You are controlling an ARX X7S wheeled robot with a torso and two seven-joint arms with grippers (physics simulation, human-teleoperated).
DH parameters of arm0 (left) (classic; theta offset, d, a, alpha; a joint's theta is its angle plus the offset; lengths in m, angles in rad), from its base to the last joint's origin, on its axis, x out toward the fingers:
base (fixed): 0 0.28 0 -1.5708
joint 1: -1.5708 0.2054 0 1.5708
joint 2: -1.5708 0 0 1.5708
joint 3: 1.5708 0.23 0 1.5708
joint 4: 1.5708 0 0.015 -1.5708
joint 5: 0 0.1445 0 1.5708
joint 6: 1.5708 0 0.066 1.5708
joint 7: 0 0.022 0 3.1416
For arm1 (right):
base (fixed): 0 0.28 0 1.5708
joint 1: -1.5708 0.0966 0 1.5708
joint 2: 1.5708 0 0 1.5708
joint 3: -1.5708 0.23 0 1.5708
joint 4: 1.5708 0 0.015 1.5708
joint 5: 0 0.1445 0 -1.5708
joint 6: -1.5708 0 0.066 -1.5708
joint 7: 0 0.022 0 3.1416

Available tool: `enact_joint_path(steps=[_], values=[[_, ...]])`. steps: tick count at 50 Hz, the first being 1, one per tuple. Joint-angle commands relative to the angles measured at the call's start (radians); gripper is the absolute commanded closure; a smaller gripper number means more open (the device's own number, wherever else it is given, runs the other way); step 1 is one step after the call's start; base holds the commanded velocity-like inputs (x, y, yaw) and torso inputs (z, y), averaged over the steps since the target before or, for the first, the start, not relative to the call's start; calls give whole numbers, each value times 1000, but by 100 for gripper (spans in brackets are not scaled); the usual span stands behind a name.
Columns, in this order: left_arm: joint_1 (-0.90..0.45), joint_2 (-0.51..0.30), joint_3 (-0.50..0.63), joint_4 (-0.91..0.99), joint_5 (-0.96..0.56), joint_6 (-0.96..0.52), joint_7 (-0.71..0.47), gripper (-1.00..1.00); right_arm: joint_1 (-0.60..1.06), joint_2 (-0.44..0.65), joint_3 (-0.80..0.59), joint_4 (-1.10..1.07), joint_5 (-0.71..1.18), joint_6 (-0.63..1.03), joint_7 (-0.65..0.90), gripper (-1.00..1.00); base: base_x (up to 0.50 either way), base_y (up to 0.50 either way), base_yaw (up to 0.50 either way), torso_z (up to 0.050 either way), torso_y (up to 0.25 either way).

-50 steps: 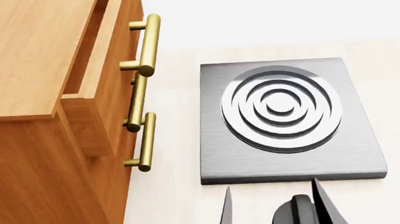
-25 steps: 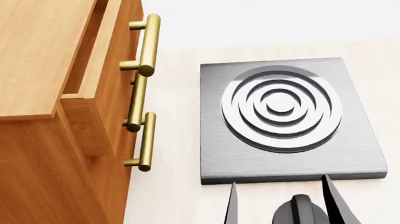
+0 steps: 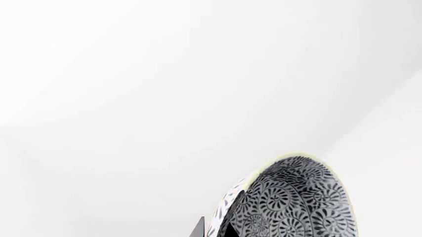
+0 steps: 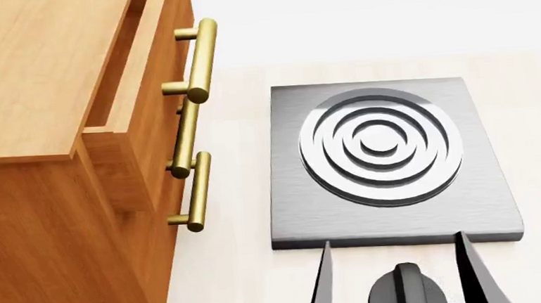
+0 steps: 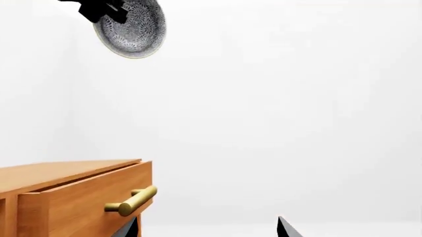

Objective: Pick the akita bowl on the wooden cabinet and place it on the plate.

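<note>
The akita bowl, a small deep round bowl with a dense black-and-grey scrolled pattern outside and a pale rim, is off the cabinet and up in the air; the right wrist view shows it high against the blank white wall, tipped on its side, with the dark left gripper clamped at its rim; the left wrist view shows the same patterned wall close by a dark fingertip, so I judge that gripper closed on the bowl, though its jaws are mostly out of frame. The large orange-brown wooden cabinet with brass bar handles stands below, its top drawer pulled slightly out and its visible top bare. Beside it on the pale counter lies the grey square stove with a ringed burner; high above the counter the right gripper hovers with its two dark fingers spread wide, holding nothing. The picking looks done; the placing is all left, and the red-ringed plate is in none of the views, so it must first be found.
</note>
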Motion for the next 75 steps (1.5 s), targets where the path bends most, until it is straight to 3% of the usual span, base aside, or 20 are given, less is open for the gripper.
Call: enact_joint_path(steps=[1,51,75], values=[[41,-8,-48,140,-11,-36,-36,100,-11,-4,32,-34,-25,7,-7,-100,0,0,0,0,0],[193,-68,-166,453,-206,-137,-210,100,-37,41,73,-143,-43,44,36,-100,0,0,0,0,0],[257,-124,-160,560,-244,-130,-215,100,-39,50,78,-148,-37,39,43,-100,0,0,0,0,0]])
